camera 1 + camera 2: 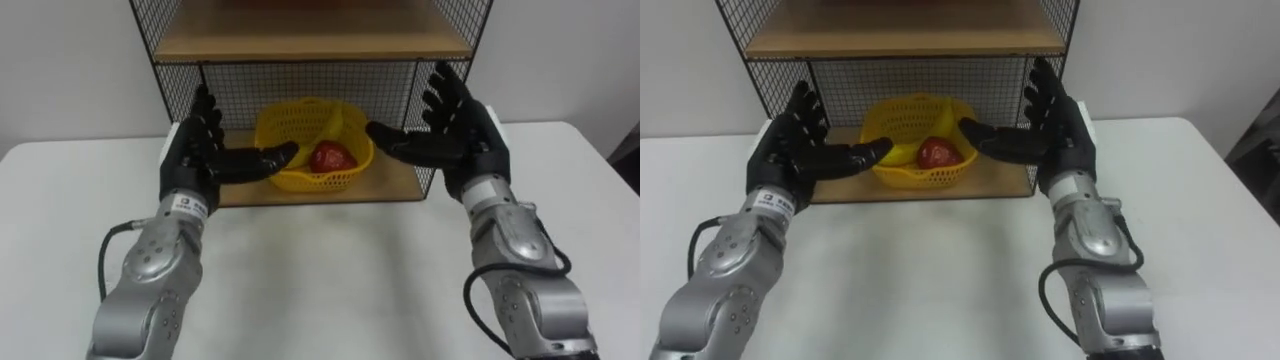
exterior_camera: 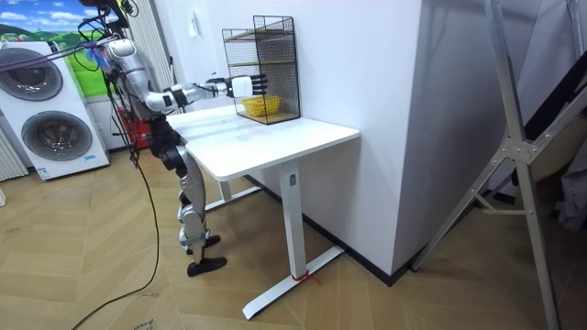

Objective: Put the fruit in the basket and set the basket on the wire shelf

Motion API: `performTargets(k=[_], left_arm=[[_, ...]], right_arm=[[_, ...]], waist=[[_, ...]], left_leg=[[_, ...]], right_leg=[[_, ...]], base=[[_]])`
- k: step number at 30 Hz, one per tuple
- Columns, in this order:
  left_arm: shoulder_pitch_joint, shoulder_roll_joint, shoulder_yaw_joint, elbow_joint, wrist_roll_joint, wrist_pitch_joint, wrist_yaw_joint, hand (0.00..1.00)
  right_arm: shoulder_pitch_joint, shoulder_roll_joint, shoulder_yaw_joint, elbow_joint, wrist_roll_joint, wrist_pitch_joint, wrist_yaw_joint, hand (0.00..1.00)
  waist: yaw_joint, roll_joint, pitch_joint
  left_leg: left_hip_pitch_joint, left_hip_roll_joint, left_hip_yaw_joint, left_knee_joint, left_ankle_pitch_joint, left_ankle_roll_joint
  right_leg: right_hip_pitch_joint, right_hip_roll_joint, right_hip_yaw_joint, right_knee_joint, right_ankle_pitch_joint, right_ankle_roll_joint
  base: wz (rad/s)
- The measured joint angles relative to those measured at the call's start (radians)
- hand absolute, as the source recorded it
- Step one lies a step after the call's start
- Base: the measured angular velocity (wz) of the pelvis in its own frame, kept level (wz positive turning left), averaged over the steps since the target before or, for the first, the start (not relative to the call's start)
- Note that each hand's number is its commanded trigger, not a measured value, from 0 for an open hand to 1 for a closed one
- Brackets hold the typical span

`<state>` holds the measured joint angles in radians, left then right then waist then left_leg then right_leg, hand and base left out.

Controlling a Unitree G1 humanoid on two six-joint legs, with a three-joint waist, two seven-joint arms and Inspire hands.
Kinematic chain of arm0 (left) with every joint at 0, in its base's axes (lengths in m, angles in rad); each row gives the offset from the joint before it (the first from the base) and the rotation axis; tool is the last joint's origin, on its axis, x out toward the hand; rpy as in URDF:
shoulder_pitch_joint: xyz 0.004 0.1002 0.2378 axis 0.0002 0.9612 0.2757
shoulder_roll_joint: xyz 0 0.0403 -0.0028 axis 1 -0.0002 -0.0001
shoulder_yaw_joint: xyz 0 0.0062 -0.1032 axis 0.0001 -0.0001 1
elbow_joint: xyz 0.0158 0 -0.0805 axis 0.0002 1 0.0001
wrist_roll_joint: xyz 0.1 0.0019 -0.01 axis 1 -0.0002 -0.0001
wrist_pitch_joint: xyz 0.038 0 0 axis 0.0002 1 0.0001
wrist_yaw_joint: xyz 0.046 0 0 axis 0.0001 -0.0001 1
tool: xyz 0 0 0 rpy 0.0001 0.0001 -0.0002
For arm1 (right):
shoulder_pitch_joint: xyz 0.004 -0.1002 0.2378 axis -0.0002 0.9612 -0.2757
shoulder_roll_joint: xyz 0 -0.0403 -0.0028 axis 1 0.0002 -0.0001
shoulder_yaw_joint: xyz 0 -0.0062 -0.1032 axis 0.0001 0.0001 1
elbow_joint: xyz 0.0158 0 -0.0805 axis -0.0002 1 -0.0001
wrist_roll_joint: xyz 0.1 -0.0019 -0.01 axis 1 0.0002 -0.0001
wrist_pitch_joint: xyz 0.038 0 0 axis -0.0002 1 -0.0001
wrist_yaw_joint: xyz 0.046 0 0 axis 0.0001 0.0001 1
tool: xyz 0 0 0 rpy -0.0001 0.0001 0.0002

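A yellow mesh basket [image 1: 305, 128] stands on the lower wooden board of the wire shelf [image 1: 310, 45]. A red fruit [image 1: 332, 157] and a yellow banana [image 1: 330, 126] lie inside it. My left hand [image 1: 198, 150] is raised at the basket's left, fingers straight, thumb tip close to the rim. My right hand [image 1: 455, 125] is held up at the basket's right, also open, its thumb pointing toward the rim. Neither hand grips anything. In the room view I stand at the white table with both arms stretched toward the basket [image 2: 260, 107].
The white table [image 1: 320, 270] reaches from the shelf toward me. The shelf has black wire side and back walls and an upper wooden board [image 1: 310, 40]. A washing machine [image 2: 46, 110] stands behind me at the room view's left.
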<state>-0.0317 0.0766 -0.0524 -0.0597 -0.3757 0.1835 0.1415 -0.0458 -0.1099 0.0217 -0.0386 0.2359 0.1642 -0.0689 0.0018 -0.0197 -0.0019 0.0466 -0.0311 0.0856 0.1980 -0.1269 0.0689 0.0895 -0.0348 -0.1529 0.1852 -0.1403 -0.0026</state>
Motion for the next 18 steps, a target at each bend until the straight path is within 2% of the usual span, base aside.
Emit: performTargets(k=[4, 6, 7, 8, 11, 15, 18], left_arm=[[0.067, -0.015, 0.007, -0.001, -0.027, -0.036, -0.004, 0.00], [0.094, -0.013, 0.006, -0.016, -0.025, -0.062, -0.018, 0.00], [0.116, -0.010, 0.000, -0.037, -0.022, -0.089, -0.032, 0.00], [0.125, -0.008, -0.004, -0.043, -0.022, -0.106, -0.043, 0.00], [0.189, 0.005, -0.009, -0.062, -0.003, -0.190, -0.080, 0.00], [0.254, 0.021, -0.011, -0.062, -0.004, -0.229, -0.095, 0.00], [0.291, 0.030, -0.013, -0.062, -0.004, -0.276, -0.115, 0.00]], right_arm=[[0.072, 0.002, -0.001, -0.058, -0.043, -0.009, 0.023, 0.00], [0.083, 0.003, 0.000, -0.058, -0.045, -0.048, 0.029, 0.00], [0.097, 0.004, 0.002, -0.059, -0.044, -0.081, 0.029, 0.00], [0.107, 0.004, 0.003, -0.061, -0.043, -0.097, 0.029, 0.00], [0.185, 0.002, 0.018, -0.062, -0.043, -0.162, 0.046, 0.00], [0.256, 0.001, 0.018, -0.062, -0.041, -0.182, 0.080, 0.00], [0.301, 0.000, 0.018, -0.061, -0.038, -0.228, 0.105, 0.00]], waist=[[0.004, 0.000, 0.0001], [0.003, -0.001, 0.0003], [0.001, -0.001, 0.0009], [0.001, -0.002, 0.0014], [0.004, -0.003, 0.0043], [0.003, -0.003, 0.0050], [0.002, -0.001, 0.0086]], left_leg=[[-0.001, 0.000, 0.002, 0.000, 0.000, 0.000], [0.000, 0.001, 0.005, 0.000, 0.000, 0.000], [0.000, 0.001, 0.005, -0.001, 0.000, 0.000], [0.001, 0.001, 0.005, -0.001, 0.000, 0.000], [-0.001, 0.002, 0.007, -0.001, -0.003, -0.005], [-0.006, 0.002, 0.007, 0.001, -0.005, -0.006], [-0.010, 0.002, 0.006, 0.002, -0.005, -0.006]], right_leg=[[-0.003, 0.001, -0.001, 0.001, 0.000, 0.000], [-0.002, 0.002, 0.002, 0.001, 0.000, 0.000], [-0.001, 0.002, 0.006, 0.000, 0.000, 0.000], [-0.001, 0.002, 0.006, 0.000, 0.000, 0.000], [0.000, 0.001, 0.004, 0.000, -0.003, 0.005], [-0.006, 0.001, 0.004, 0.001, -0.008, 0.010], [-0.009, 0.001, 0.004, 0.001, -0.007, 0.010]], base=[[0.00], [-0.02], [0.00], [0.00], [0.00], [0.00], [0.00]])
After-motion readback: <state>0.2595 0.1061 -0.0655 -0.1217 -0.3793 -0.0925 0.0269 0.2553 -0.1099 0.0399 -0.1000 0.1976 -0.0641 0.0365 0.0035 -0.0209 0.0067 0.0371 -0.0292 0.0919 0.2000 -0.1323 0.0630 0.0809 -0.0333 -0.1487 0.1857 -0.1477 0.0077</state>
